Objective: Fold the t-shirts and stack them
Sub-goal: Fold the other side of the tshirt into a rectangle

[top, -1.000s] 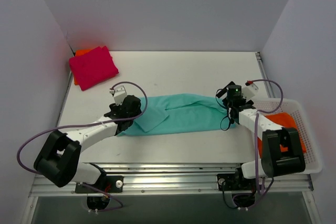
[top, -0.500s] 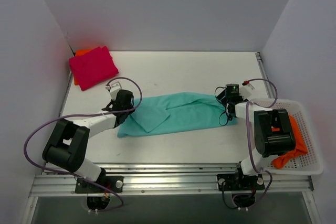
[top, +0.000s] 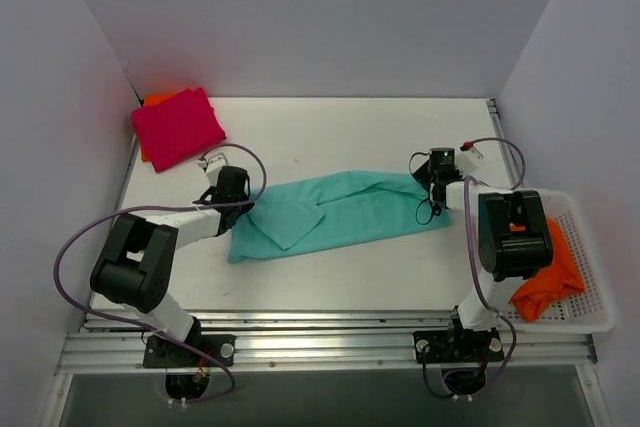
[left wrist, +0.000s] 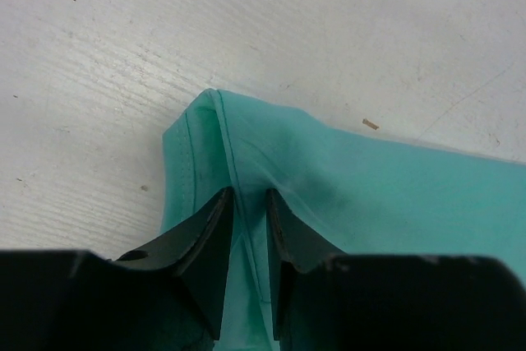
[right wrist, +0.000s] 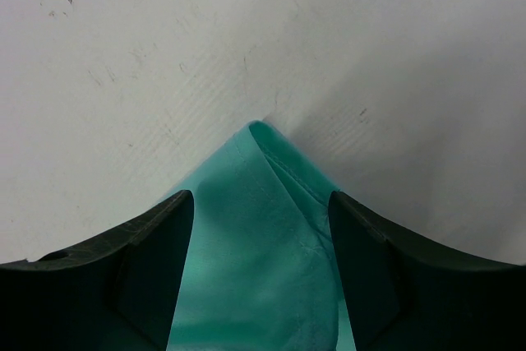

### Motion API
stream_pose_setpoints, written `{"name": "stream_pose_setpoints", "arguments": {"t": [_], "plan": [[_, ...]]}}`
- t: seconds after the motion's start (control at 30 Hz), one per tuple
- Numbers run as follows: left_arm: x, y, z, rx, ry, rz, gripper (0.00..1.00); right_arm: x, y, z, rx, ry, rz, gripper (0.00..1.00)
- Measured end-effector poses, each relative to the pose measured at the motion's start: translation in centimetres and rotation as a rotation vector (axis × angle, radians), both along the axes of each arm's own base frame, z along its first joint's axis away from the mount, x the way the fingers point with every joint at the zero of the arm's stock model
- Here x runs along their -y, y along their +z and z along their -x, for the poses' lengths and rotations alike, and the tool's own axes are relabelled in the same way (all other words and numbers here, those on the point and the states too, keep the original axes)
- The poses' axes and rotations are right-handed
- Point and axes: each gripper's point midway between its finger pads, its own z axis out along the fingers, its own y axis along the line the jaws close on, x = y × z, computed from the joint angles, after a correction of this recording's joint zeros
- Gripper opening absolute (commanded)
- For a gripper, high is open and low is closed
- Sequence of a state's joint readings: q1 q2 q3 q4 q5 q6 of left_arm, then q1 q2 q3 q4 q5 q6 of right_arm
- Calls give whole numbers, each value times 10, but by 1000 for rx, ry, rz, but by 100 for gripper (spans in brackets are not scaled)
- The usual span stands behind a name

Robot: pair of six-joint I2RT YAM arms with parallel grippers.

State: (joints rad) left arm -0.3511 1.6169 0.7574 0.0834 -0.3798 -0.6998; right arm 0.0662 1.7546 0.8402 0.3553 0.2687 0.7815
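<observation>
Teal t-shirt [top: 335,212] lies in a long band across the middle of the table [top: 350,127]. The left gripper [left wrist: 247,196], nearly closed, closes around a seam at the shirt's left corner. The right gripper [right wrist: 259,196] stands wide around the bunched right corner; whether it grips is unclear. Both arms stretch low across the table from its near edge.

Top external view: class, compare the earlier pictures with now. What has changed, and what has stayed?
Both arms reached farther across the table. The left gripper nearly closed around the teal t-shirt at its left corner hem; the right gripper narrowed but stands open astride the right corner. The shirt barely shifted. The magenta t-shirt and the orange t-shirt in the basket stayed put.
</observation>
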Motion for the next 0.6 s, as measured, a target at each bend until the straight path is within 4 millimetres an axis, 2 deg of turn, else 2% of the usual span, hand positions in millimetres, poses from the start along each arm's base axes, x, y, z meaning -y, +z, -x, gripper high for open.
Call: {"name": "stream_pose_setpoints", "arguments": {"t": [0.17, 0.43, 0.6], "plan": [[0, -2, -6, 1, 2, 7, 29, -1, 1, -12, 7, 6, -5, 62], [2, -2, -13, 10, 2, 15, 27, -1, 5, -22, 15, 17, -19, 62], [2, -1, -16, 14, 2, 17, 25, -4, 12, -36, 33, 33, -25, 62]]}}
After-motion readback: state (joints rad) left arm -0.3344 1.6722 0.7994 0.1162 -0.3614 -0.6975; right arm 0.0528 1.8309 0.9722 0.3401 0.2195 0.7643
